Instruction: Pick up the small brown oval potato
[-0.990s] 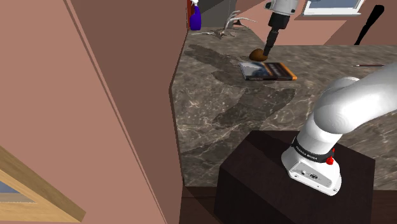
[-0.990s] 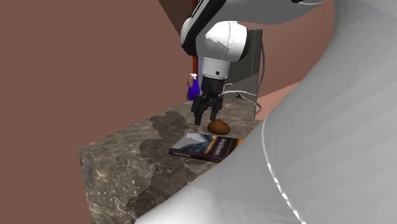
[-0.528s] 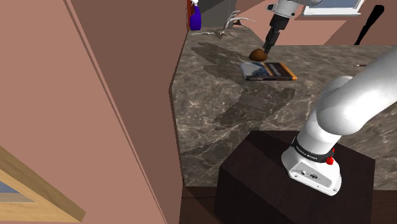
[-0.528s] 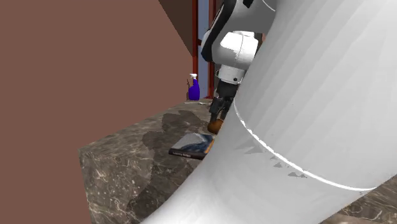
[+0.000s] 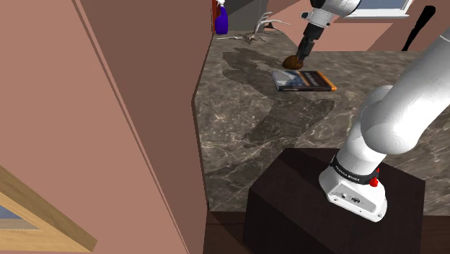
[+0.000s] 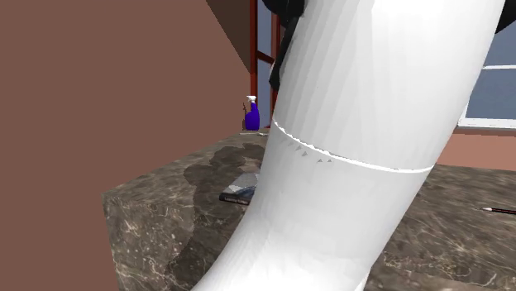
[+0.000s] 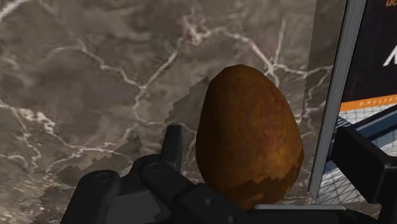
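The black two-finger gripper [image 5: 302, 58], open, straddles the small brown oval potato [image 7: 248, 133] on the grey marble counter [image 5: 252, 123]; I would close it slowly, clear of the dark flat book [image 5: 306, 79] just beside.

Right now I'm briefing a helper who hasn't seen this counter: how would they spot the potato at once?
Find the dark marbled countertop, then the book lying flat towards its far end. Just beside the book's edge sits the potato, straddled by the open gripper: the one small, rounded, brown, egg-shaped thing there.
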Robot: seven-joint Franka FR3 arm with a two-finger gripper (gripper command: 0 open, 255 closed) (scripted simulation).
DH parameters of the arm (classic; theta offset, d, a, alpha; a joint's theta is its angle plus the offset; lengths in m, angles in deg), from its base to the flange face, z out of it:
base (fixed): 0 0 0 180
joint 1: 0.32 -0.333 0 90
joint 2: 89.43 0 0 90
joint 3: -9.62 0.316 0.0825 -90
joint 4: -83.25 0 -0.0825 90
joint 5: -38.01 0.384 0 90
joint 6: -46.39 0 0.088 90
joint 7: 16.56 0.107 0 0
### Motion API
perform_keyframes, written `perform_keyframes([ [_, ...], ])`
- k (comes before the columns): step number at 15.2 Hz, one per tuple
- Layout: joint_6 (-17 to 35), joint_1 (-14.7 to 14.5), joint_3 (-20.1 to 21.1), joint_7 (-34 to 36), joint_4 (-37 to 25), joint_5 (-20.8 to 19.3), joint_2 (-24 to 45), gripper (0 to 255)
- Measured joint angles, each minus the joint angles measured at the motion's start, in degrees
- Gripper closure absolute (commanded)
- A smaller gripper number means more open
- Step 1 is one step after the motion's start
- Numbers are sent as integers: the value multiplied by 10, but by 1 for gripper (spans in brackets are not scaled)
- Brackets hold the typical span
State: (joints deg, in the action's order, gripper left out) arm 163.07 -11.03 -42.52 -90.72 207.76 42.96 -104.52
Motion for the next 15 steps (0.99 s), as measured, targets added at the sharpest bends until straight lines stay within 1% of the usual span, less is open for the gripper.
perform_keyframes([
  [4, 24, -5, -9, -13, 16, 11, 13, 0],
  [5, 25, -5, -9, -14, 17, 11, 13, 255],
  [15, 27, -4, -10, -14, 19, 11, 12, 255],
])
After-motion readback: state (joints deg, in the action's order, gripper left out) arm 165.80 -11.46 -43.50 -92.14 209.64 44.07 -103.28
